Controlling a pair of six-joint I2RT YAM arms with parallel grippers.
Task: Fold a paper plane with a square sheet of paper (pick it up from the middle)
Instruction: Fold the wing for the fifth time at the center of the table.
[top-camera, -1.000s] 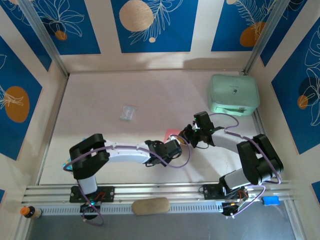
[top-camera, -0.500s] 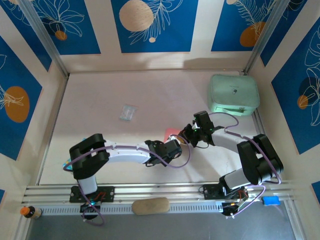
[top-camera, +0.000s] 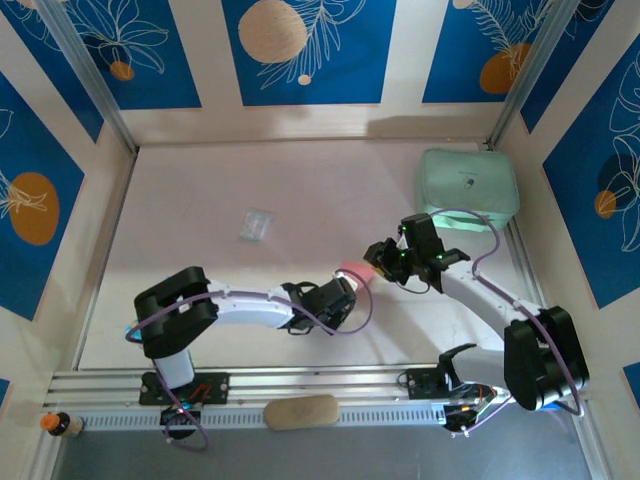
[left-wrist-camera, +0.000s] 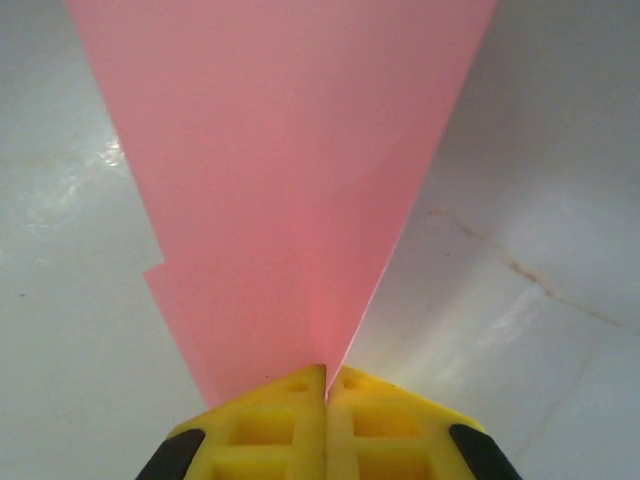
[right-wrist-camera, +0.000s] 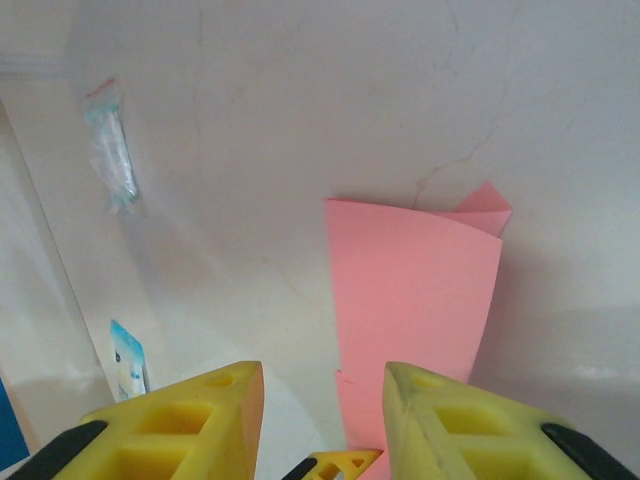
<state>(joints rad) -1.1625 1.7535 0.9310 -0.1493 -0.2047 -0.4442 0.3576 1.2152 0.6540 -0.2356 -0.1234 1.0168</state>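
Note:
The square sheet of paper is salmon pink and folded over on itself, with a layered corner showing at its far end. My left gripper is shut on the sheet's near edge, and the sheet fans out ahead of it above the white table. My right gripper stands open just short of the sheet, its fingers apart and nothing between them. From above, the right gripper sits just right of the paper and the left gripper just below it. A paper plane is out of view.
A mint-green case lies at the back right. A small clear packet rests on the table left of centre. A tan oblong pad and a small bottle lie by the front rail.
My right gripper has opened, let go of the paper and drawn back to the right as its arm swung outward. The left gripper has closed on the sheet.

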